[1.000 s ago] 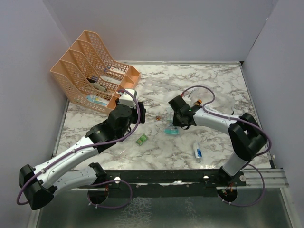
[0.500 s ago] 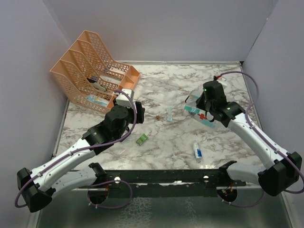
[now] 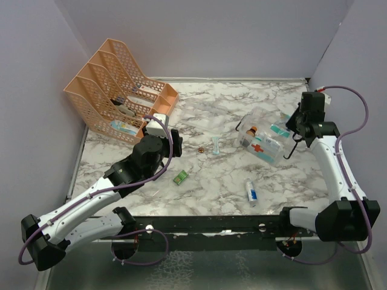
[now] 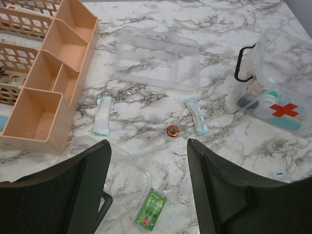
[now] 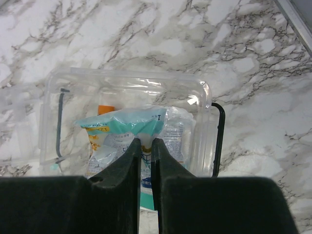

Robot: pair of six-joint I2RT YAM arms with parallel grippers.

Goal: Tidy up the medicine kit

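right pincer (image 5: 145, 142): narrow, pinching a teal-and-clear pouch (image 5: 124, 122) | medicine kit (image 5: 127, 79): clear plastic box, black handle (image 5: 218, 141), red cross (image 4: 284, 109) on its side, directly below that pincer on the counter (image 5: 97, 29) | left pincer (image 4: 148, 146): wide apart, holding nothing

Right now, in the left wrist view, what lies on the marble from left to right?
Peach plastic divided organizer, white-and-teal flat sachet, green packet, small copper disc, teal strip sachet, clear plastic box with red cross.
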